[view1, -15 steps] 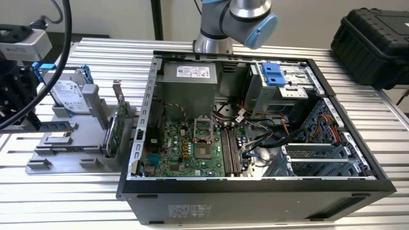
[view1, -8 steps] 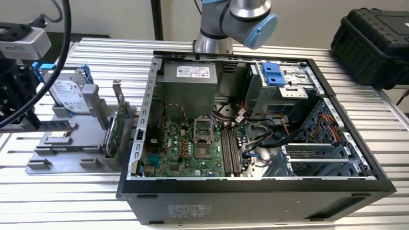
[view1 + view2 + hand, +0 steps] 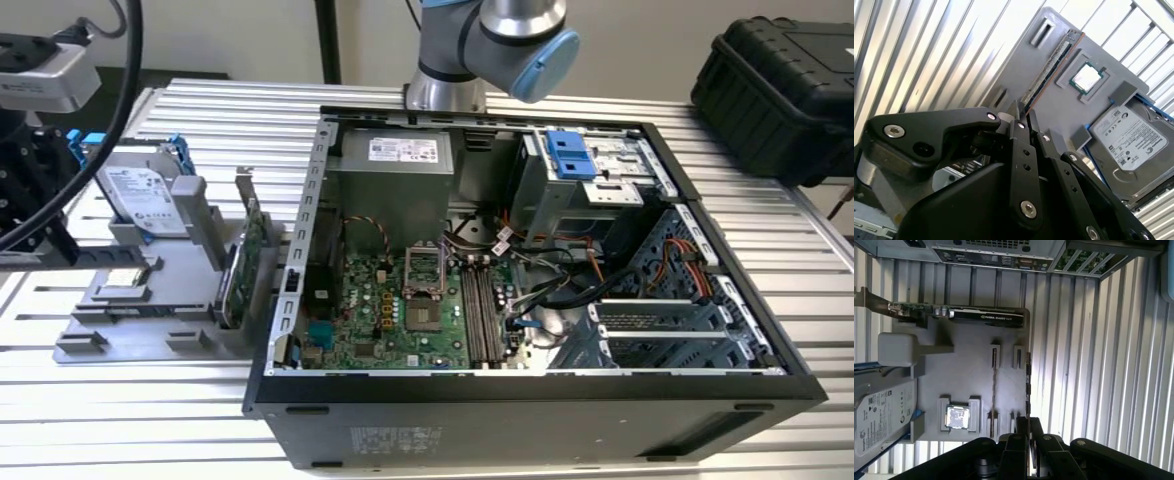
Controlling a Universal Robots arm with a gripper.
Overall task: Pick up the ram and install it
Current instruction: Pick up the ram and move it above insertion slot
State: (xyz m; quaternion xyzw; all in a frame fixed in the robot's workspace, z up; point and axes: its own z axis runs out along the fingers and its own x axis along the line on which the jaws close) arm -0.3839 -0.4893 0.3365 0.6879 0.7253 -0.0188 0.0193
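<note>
From my seat, the gripper (image 3: 1022, 111) is a cluster of matte black, bolted linkage bars, drawn narrow with barely a slit between the tips. It hangs over a smooth grey moulded tray (image 3: 1024, 65) that sits on the ribbed, shiny aluminium counter (image 3: 187, 420).

The ram (image 3: 1051, 70) is a long thin stick held in the gripper tips above that tray. It has a speckled, chip-lined face and a brownish far corner. It runs right between the gripper tips. They pinch it.

On the tray lie a small square processor (image 3: 1085, 78) with a silvery lid and a flat, white-labelled hard drive (image 3: 1126, 137). The open black computer case (image 3: 534, 410) stands well apart on the counter.
</note>
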